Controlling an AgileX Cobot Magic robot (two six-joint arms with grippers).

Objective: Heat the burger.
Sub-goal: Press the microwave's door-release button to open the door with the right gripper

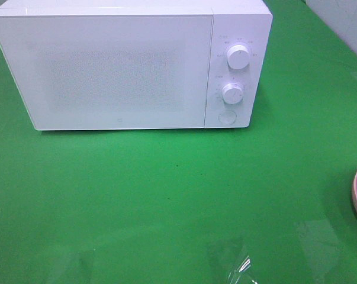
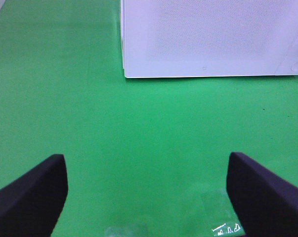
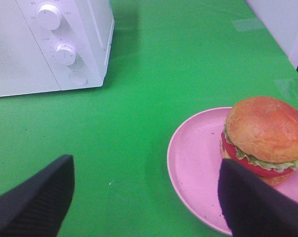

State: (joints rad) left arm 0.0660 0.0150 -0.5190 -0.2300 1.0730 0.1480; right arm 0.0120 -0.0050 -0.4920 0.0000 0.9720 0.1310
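Green matte cloth (image 1: 166,195) covers the table; on it the white, boxy microwave (image 1: 119,65) stands with its speckled door shut, so the task looks unbegun; the burger (image 3: 265,136), a glossy rounded bun over ruffled lettuce and red tomato, sits on the smooth round pink plate (image 3: 198,163), forward of the microwave and out past its knob side, well apart; left gripper (image 2: 146,168) and right gripper (image 3: 146,170) both stand wide and empty; next, I judge, the door must open, likely through the round button (image 1: 227,117) beneath the two dials.
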